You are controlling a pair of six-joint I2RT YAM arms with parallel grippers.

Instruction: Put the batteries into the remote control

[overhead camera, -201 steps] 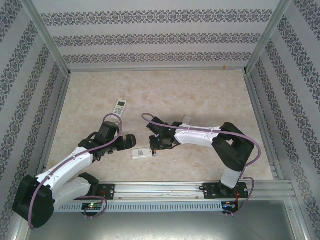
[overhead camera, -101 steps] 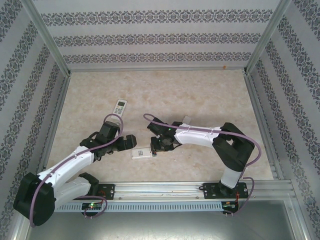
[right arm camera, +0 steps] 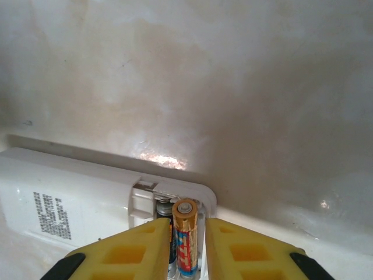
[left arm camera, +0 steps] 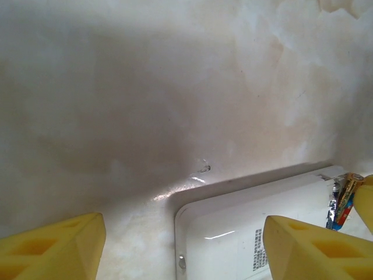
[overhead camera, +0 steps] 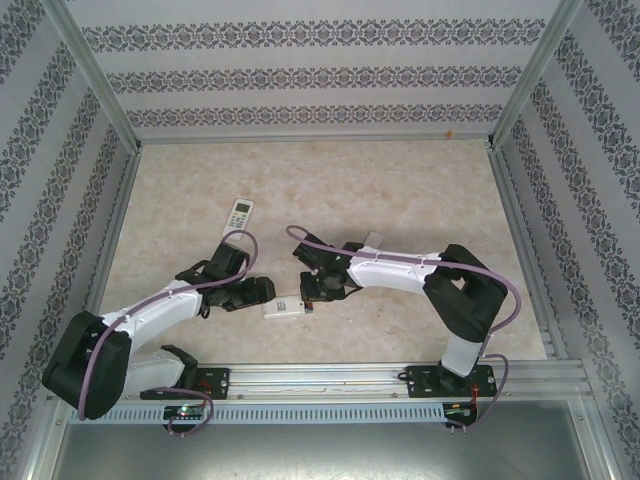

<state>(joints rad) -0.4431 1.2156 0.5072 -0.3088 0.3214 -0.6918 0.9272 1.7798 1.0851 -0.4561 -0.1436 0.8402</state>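
Where the two arms meet, toward the near middle of the worktop [overhead camera: 400, 190], one white remote control [overhead camera: 287, 306] lies flat, back face up, with its printed label showing. Its battery compartment is open at the end toward the right arm.

Right pincer [right arm camera: 185, 236]: yellow pads parted on either side of one battery [right arm camera: 185, 224]. The battery has a coppery end cap facing the wrist camera and an orange-red wrap, and it sits at the open compartment.

Second battery [right arm camera: 165, 230]: dark, seated in the compartment just beside the first one and largely hidden by a pad.

Left pincer [left arm camera: 183, 248]: spread wide, gripping nothing. A rounded corner of the remote's other end lies in the gap between its pads. Whether either pad touches the casing cannot be told.

In the overhead view, the two pincers flank the remote, one at each end.

Second remote [overhead camera: 241, 212]: white, keypad up, well apart toward the far left of the worktop.

Small white rectangular piece [overhead camera: 375, 240]: lies on the worktop just beyond the right arm.
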